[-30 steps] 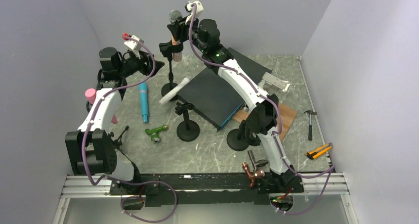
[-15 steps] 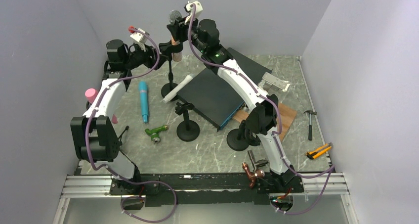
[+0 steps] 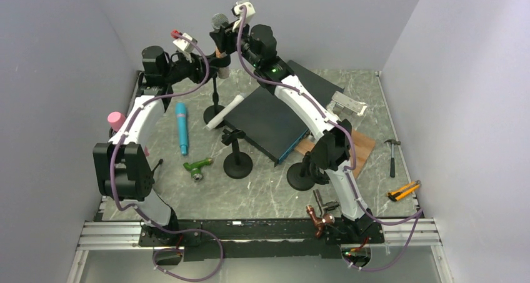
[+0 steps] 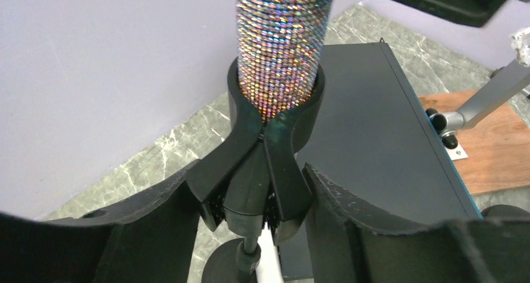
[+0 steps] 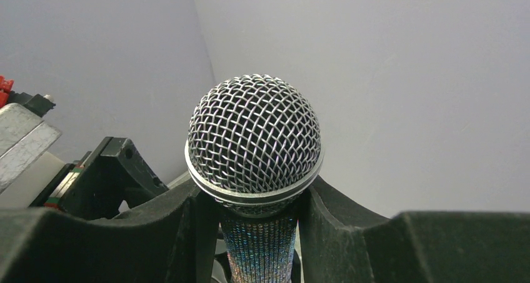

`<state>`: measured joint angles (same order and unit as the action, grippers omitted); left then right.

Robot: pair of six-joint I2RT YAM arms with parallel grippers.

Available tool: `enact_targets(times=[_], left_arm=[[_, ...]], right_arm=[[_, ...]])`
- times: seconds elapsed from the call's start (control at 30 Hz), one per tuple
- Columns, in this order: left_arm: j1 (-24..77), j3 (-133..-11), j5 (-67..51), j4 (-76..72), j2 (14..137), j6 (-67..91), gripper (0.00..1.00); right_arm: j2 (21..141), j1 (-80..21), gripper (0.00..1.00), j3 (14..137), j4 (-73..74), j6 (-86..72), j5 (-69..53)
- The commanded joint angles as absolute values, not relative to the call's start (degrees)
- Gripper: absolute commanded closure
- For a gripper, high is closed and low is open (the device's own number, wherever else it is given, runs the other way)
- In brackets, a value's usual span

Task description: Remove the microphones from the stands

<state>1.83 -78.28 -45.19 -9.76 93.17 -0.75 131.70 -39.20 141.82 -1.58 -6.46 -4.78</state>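
Status: microphone [image 5: 254, 142] sits upright in the clip [image 4: 269, 114] of the stand [image 3: 215, 99], far left-centre of the table [image 3: 275, 189], glitter body seated deep in the clip. Right gripper [image 5: 250, 190] is clamped on the body just under the grille ring [image 5: 199, 179] (good spot, the ring gives a lip to pull against). Left gripper [image 4: 250, 186] straddles the clip's neck, jaws apart, close to its sides but not visibly pinching. Step in hand looks like bracing before extraction. Best bet: left closes firmly on the neck first, then right draws straight up along the body's axis with no sideways lean, since an unbraced stand would likely tip or drag along. Slow start advised; the clip probably holds by friction, and a jerk could yank the stand out of the left jaws.
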Motion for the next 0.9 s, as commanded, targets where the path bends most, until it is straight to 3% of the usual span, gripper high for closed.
enact_targets(times=[0.0, 0.03, 0.07, 0.37, 0.57, 0.87], left_arm=[[1.9, -84.4, -47.4, -7.9, 95.2, -1.9, 0.55], [1.9, -86.3, -47.7, -5.4, 96.6, -2.1, 0.86], [1.9, -87.9, -47.1, -2.7, 97.2, -2.5, 1.0], [1.1, -83.8, -45.8, 2.1, 95.0, -5.1, 1.0], [0.4, -80.0, -42.2, 0.5, 93.0, -4.8, 1.0], [0.2, -77.8, -38.6, -3.1, 91.6, -5.3, 1.0]], right_arm=[[129.0, -39.5, 1.0, 144.7, -9.9, -7.8, -5.2], [129.0, -39.5, 1.0, 144.7, -10.0, -7.8, -5.3], [129.1, -39.6, 1.0, 144.9, -9.9, -7.8, -5.3], [129.2, -39.6, 1.0, 149.6, -12.0, -1.3, -0.4], [124.6, -36.5, 1.0, 147.9, -13.7, 7.0, 15.0], [115.8, -29.7, 1.0, 144.5, -15.3, 0.2, 13.3]])
